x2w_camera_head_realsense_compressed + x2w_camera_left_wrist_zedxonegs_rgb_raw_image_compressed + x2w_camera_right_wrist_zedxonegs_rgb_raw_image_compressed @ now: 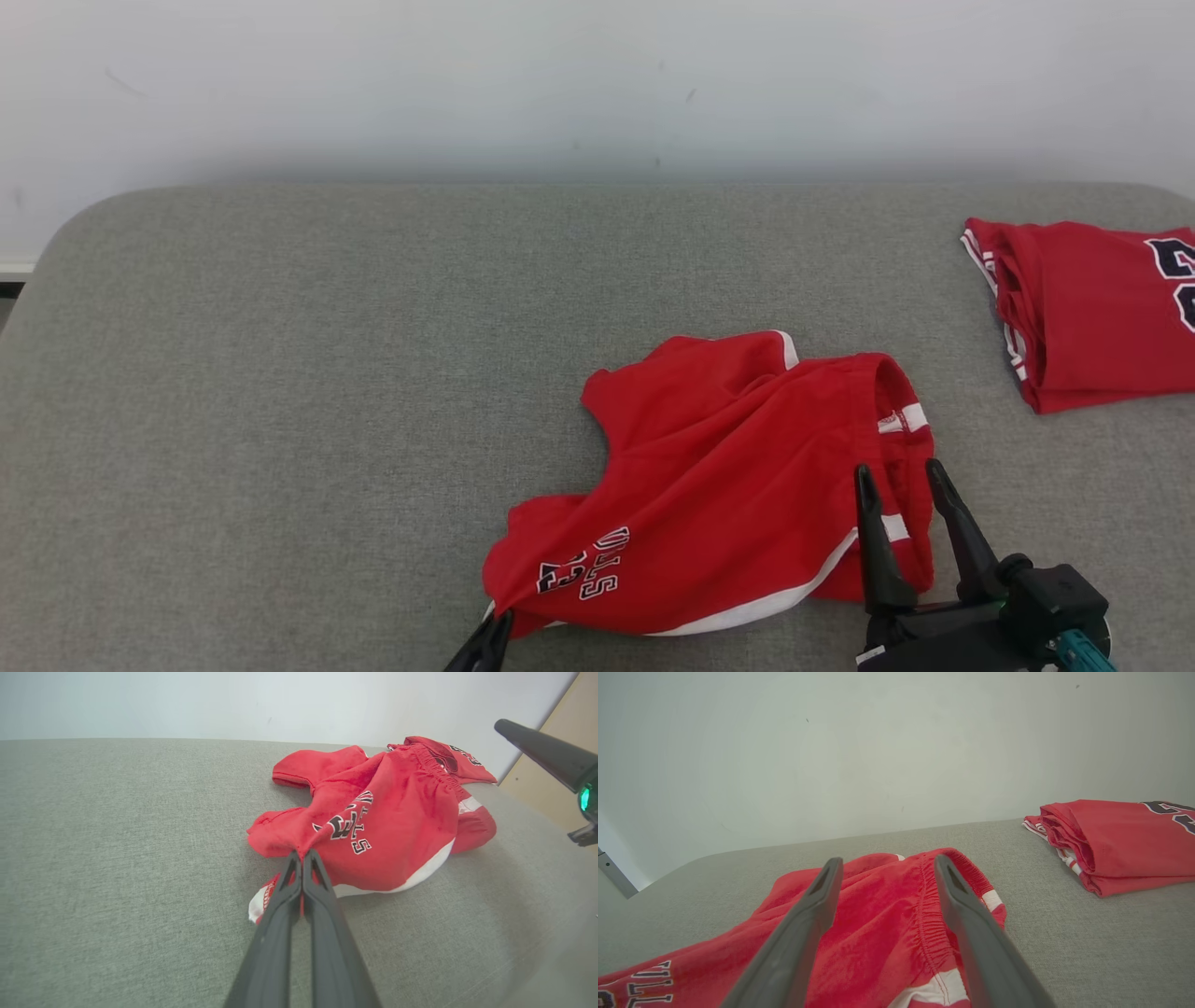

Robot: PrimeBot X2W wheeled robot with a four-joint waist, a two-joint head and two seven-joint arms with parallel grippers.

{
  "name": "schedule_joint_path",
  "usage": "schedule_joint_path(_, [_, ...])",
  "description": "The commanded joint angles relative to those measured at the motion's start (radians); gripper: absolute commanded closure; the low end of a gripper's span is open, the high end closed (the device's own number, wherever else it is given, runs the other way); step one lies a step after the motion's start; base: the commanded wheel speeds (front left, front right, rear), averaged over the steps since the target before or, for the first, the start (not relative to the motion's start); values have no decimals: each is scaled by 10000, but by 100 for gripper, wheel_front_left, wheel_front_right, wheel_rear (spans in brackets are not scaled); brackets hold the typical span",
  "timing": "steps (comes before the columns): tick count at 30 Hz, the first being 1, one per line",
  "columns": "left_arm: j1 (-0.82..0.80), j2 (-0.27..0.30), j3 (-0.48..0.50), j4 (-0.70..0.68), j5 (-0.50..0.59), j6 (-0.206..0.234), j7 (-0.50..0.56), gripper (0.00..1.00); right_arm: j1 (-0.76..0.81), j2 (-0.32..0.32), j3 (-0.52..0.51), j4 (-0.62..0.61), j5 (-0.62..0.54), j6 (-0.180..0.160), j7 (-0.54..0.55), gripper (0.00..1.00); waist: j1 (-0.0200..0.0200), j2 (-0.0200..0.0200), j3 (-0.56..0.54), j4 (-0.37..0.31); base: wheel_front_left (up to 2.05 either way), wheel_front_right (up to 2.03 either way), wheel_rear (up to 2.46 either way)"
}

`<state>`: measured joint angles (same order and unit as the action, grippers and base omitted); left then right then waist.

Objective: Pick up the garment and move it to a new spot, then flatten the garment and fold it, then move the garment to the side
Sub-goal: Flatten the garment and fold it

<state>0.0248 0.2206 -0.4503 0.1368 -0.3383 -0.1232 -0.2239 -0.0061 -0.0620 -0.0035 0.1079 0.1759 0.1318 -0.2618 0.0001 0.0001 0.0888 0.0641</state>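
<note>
Pinching a hem corner of the crumpled red shorts [728,476], the left tool [301,854] is clamped on the cloth at the table's [280,373] near edge, while the right tool [896,471] hangs wide apart over the waistband [931,914], gripping nothing. The pick-up looks half made. Next the left tool should open and let go of the hem, while the right stays open, without disturbing the folded red shirt [1092,308] at the right edge.

The left half of the bench [233,373] lies bare. Crumpled shorts [728,476] sit by its near edge; a folded jersey [1092,317] takes the far right corner.
</note>
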Motion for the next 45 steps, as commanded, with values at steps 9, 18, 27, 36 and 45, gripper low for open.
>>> schedule_joint_path(9, [-971, 315, 200, 575, 68, 45, 29, 100, -249, -18, 12, 278, -58, -27, -38, 0, -1, -1, 232, -829, 0, 0, 0])
schedule_joint_path(18, [-2726, 412, 517, 2459, -90, -31, -289, 100, -407, -51, -42, 439, -133, -28, -27, 0, -1, -1, 638, -1607, 0, 0, 0])
schedule_joint_path(27, [-3738, 318, 684, 4249, -305, -68, -421, 87, -422, -4, -7, 659, -127, -28, -27, 0, -1, -1, 581, -1886, 0, 0, 0])
schedule_joint_path(36, [-3254, 16, 1267, 3761, -24, -58, -414, 0, -229, 32, -136, 744, -132, -28, -26, 0, -1, -1, 232, -1394, 0, 0, 0])
schedule_joint_path(45, [-2243, -201, 2220, 2477, 258, -46, -416, 0, -66, 29, -185, 761, -73, -28, -26, 0, -1, -1, -108, -880, 0, 0, 0])
